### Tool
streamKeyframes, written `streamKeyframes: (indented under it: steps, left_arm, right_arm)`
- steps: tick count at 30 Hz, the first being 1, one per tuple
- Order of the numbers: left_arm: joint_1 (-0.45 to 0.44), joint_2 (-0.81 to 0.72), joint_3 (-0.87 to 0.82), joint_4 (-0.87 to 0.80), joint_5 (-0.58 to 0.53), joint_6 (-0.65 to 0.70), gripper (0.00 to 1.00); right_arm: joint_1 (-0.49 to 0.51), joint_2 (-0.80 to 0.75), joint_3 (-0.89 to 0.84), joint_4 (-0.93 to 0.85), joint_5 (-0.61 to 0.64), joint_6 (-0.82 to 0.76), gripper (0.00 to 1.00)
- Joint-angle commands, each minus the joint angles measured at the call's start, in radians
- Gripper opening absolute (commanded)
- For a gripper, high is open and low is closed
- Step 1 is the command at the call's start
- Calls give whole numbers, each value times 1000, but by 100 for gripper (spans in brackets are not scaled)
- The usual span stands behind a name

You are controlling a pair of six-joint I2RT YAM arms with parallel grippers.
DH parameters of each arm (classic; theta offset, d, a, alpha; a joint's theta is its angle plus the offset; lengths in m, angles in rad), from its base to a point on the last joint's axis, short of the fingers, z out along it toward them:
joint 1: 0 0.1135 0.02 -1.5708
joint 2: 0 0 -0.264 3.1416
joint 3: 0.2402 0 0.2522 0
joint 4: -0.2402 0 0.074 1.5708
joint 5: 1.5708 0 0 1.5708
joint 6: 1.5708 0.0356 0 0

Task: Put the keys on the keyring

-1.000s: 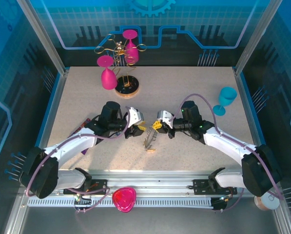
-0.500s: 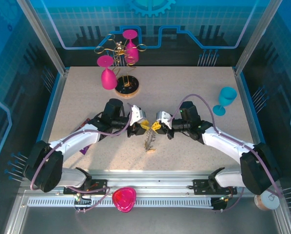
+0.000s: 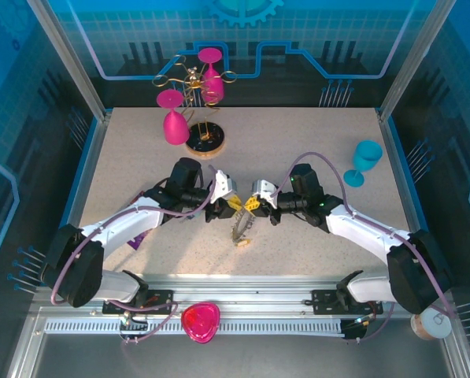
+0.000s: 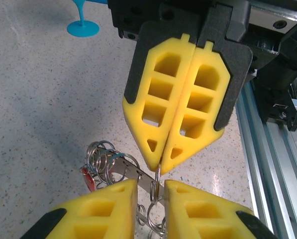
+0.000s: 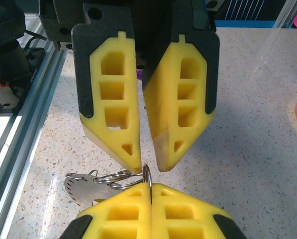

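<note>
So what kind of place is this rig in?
Likely a robot lab test cell: a speckled table boxed in by aluminium framing and blue printed panels, with props like a teal goblet.

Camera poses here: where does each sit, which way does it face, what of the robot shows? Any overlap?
Top external: above and behind the bases, looking down on the table; both arms show, left gripper and right gripper tip to tip.
Left wrist: on the left arm, facing the shut right gripper head-on; own fingers at the bottom edge.
Right wrist: on the right arm, facing the left gripper; own fingers at the bottom edge.
Shared: both wrist views show the keyring where the tips meet.
</note>
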Motion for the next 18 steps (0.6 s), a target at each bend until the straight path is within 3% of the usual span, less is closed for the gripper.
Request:
streamKeyframes:
  steps: [1, 8, 14, 18]
  left_arm:
    - [1, 10, 32, -45, 42, 40, 20]
    - [-3, 24, 45, -54, 49, 53, 18]
    - [-8, 36, 55, -71, 53, 62, 6]
    - [-10, 37, 61, -106, 51, 84, 6]
  right_arm:
    - [20, 6, 22, 26, -19, 11, 0]
    - [29, 13, 33, 28, -20, 14, 0]
    - [37, 26, 46, 30, -23, 21, 0]
    - [37, 27, 52, 33, -28, 28, 0]
